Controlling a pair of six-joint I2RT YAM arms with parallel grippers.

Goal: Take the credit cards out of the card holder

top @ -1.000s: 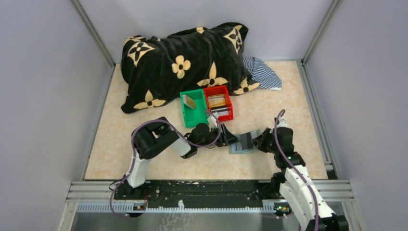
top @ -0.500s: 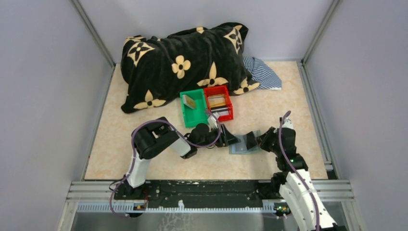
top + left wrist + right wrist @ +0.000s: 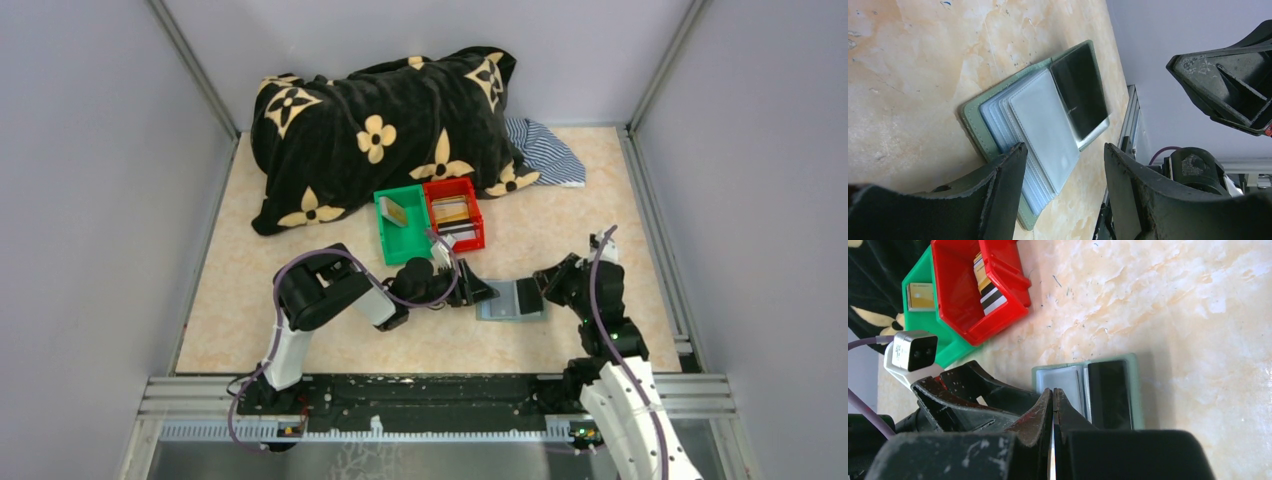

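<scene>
The grey-green card holder (image 3: 503, 302) lies open on the table, blue-grey inside up, and shows in the left wrist view (image 3: 1040, 120) and the right wrist view (image 3: 1068, 380). A black credit card (image 3: 1080, 90) sits in its outer pocket (image 3: 1108, 392). My left gripper (image 3: 478, 291) is open, its jaws (image 3: 1063, 150) straddling the holder's left edge. My right gripper (image 3: 532, 291) is shut (image 3: 1054, 392) just above the holder's right side. More cards lie in the red bin (image 3: 452, 210), and a tan-gold one in the green bin (image 3: 394, 211).
The green bin (image 3: 400, 240) and red bin (image 3: 470, 230) stand side by side just behind the holder. A black blanket with tan flowers (image 3: 380, 130) fills the back, with a striped cloth (image 3: 545, 150) at its right. Metal rails bound the table.
My right gripper has risen a little over the holder. The holder now lies flat. The left arm has barely moved.
</scene>
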